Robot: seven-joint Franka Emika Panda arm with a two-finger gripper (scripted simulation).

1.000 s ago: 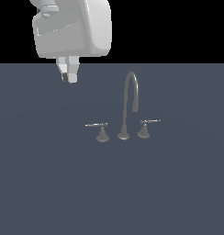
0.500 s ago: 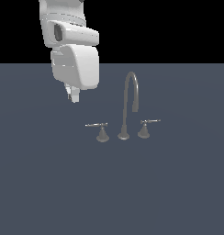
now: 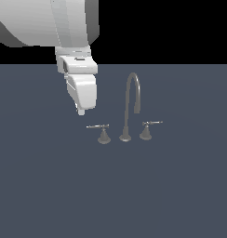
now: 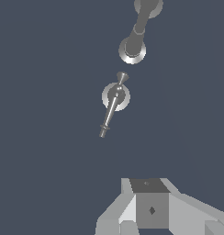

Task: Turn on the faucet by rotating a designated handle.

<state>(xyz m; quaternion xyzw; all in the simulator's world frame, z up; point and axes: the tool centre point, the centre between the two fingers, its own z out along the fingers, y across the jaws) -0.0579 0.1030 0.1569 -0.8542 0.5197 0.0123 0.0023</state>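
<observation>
The faucet (image 3: 132,100) stands mid-scene on the dark surface, a tall gooseneck spout on a round base, with a lever tap on either side. The handle (image 3: 102,131) is the tap on the exterior view's left, its long thin lever lying level on a cone base. My gripper (image 3: 81,111) hangs above and to the left of that lever's tip, clear of it. It looks shut, with nothing held. In the wrist view the handle (image 4: 115,98) lies ahead of the gripper (image 4: 150,202), and the spout base (image 4: 132,49) sits beyond it.
The twin handle (image 3: 146,131), with a slightly shorter lever, sits right of the spout in the exterior view. The flat dark grey surface (image 3: 50,186) stretches all around the faucet. My bulky white arm (image 3: 55,23) fills the upper left.
The gripper has come down and to the exterior view's right, nearer the left handle. The faucet and both levers have not moved.
</observation>
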